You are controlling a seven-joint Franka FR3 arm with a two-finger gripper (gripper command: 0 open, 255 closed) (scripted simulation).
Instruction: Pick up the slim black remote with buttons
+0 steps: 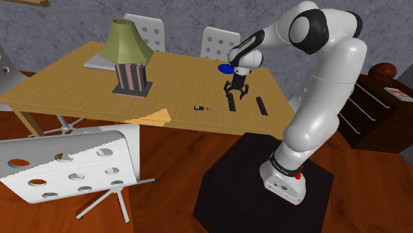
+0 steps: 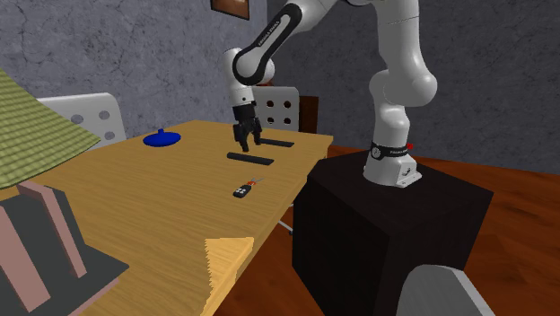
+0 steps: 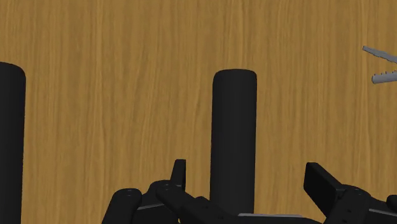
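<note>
Slim black remote lies beneath the end effector, between its parted fingers; second remote lies beside, two total.

My gripper over slim remote, bare wood either side; second remote near, blue disc beyond.

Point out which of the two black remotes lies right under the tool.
The remote next to the small black item; it lies beneath the open tool. The other remote lies to the shoulder view's right, clear of the tool.
</note>
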